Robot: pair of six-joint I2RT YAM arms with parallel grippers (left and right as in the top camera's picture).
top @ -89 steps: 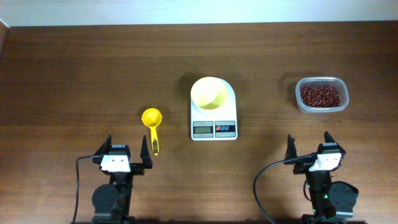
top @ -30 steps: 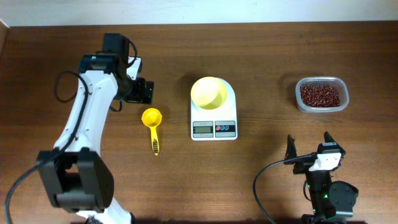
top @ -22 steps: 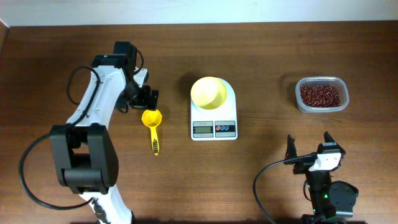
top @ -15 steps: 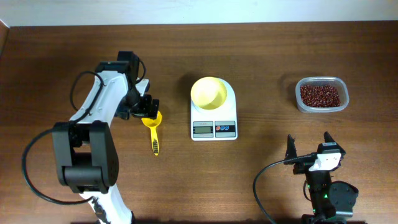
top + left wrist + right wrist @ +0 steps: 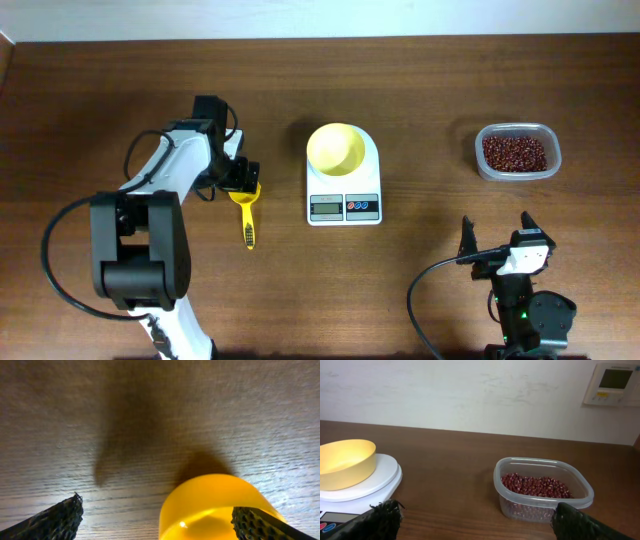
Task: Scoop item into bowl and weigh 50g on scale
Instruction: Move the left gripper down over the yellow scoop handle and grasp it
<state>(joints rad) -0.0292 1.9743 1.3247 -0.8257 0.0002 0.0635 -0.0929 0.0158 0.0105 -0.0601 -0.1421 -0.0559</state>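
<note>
Overhead, the left gripper (image 5: 243, 177) has swung in from the near edge onto the yellow scoop (image 5: 247, 205), so grasping looks next; the beans (image 5: 515, 152) lie untouched near the far right corner, the bowl (image 5: 336, 149) empty on the scale (image 5: 343, 205) mid-bench; the left wrist shows fingers (image 5: 55, 517) spread, the right one over the scoop's cup, the left one clear of it; the right wrist shows the right gripper (image 5: 477, 519) spread, unmoved.

Small dark reddish-brown beans (image 5: 515, 153) fill a clear tub at the table's right; the pale yellow bowl (image 5: 336, 150) sits upright, empty, on the white scale (image 5: 343, 200), mid-table.
</note>
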